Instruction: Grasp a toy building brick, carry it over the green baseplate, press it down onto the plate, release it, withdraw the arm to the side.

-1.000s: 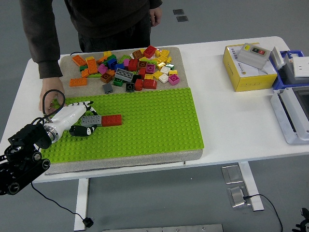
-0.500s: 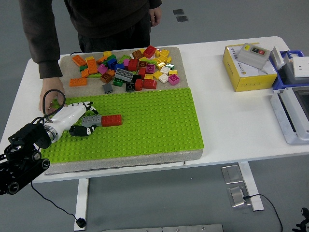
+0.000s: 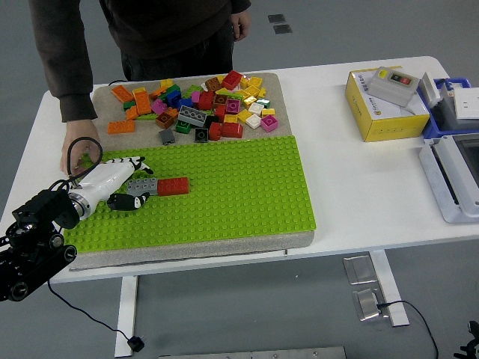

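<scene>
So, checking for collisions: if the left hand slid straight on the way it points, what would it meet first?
The left hand points right along the green baseplate. It already seems to touch the grey brick; the red brick adjoins that.

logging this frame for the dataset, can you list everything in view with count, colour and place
green baseplate: one, green, centre of the table
grey brick: one, grey, on the plate's left part, at the left hand's fingertips
red brick: one, red, on the plate, right against the grey one
loose bricks: a pile, mixed colours, on the tan mat behind the plate
yellow box: one, yellow, right side, a grey switch unit on top
table: one, white
person's hand: one, resting at the plate's far left corner
left hand: one, white and black, over the plate's left part
</scene>
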You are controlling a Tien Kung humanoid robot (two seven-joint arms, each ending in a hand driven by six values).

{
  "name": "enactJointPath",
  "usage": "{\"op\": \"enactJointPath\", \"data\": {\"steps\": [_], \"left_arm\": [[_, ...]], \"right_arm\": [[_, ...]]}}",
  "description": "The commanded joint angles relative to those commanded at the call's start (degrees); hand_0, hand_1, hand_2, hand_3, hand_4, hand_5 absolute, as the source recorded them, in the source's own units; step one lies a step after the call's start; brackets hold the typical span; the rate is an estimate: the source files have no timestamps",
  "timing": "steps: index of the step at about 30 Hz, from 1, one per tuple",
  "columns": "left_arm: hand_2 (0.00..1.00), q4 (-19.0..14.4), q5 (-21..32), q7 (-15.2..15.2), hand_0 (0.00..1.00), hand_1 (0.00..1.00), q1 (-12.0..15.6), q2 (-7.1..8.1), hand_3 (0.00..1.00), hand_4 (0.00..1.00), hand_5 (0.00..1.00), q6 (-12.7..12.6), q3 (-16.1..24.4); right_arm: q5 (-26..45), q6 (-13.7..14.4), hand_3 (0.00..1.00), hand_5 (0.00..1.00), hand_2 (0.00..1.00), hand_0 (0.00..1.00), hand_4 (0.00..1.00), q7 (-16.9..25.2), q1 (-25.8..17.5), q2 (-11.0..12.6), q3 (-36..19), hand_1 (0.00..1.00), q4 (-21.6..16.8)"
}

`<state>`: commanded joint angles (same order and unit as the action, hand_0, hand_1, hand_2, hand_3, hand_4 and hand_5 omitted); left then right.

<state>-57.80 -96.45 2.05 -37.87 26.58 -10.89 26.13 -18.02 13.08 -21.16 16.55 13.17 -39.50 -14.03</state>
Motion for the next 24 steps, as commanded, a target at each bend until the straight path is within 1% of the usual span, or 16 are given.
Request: {"op": "enactJointPath", "data": {"steps": [3, 6, 8, 10, 12, 15, 18, 20, 24], "left_arm": [[0.998, -2.02, -0.09, 2.00, 0.998, 0.998, -0.15, 1.31, 0.770, 0.644, 0.256, 1.91, -0.24], [0.998, -4.76, 1.06, 4.85, 0.998, 0.998, -0.27, 3.17, 0.770, 0.644, 0.256, 4.77, -0.97], [0.998, -6.80, 2.16, 6.39, 0.998, 0.998, -0.26, 4.74, 0.771, 0.657, 0.258, 6.29, -1.45], [0.998, -9.11, 3.09, 7.02, 0.998, 0.998, -0.26, 6.31, 0.771, 0.657, 0.258, 7.05, -1.51], [0.998, -10.71, 3.38, 6.94, 0.998, 0.998, -0.27, 7.11, 0.771, 0.657, 0.258, 7.18, -0.76], [0.998, -11.94, 3.65, 6.57, 0.998, 0.998, -0.31, 7.44, 0.772, 0.660, 0.264, 7.17, 0.44], [0.998, -12.14, 4.16, 5.33, 0.998, 0.998, -0.42, 7.34, 0.772, 0.660, 0.264, 6.54, 0.67], [0.998, -11.55, 4.51, 3.80, 0.998, 0.998, -0.64, 6.92, 0.774, 0.661, 0.266, 5.52, 0.46], [0.998, -10.67, 4.18, 1.97, 0.998, 0.998, -0.97, 5.98, 0.774, 0.661, 0.266, 3.73, 0.97]], "right_arm": [[-0.23, 0.03, 0.748, 0.998, 0.656, 0.636, 0.570, -0.11, 0.00, 0.09, -0.24, 0.614, -0.01], [-0.43, 0.05, 0.748, 0.998, 0.656, 0.636, 0.570, -0.23, -0.01, 0.19, -0.47, 0.614, -0.02], [-0.36, 0.07, 0.748, 0.998, 0.654, 0.639, 0.570, -0.24, -0.05, 0.28, -0.50, 0.615, -0.02], [-0.21, 0.09, 0.748, 0.998, 0.654, 0.639, 0.570, -0.20, -0.11, 0.38, -0.49, 0.615, -0.01], [-0.39, 0.08, 0.748, 0.998, 0.654, 0.639, 0.570, -0.24, -0.14, 0.39, -0.62, 0.615, 0.01], [-0.63, 0.10, 0.746, 0.998, 0.653, 0.637, 0.572, -0.30, -0.12, 0.33, -0.75, 0.615, 0.01], [-0.56, 0.11, 0.746, 0.998, 0.653, 0.637, 0.572, -0.29, -0.12, 0.28, -0.73, 0.615, 0.00], [-0.64, 0.10, 0.746, 0.998, 0.653, 0.639, 0.574, -0.35, -0.11, 0.22, -0.80, 0.615, -0.02], [-1.04, 0.02, 0.746, 0.998, 0.653, 0.639, 0.574, -0.52, -0.07, 0.12, -1.09, 0.615, -0.04]]}}
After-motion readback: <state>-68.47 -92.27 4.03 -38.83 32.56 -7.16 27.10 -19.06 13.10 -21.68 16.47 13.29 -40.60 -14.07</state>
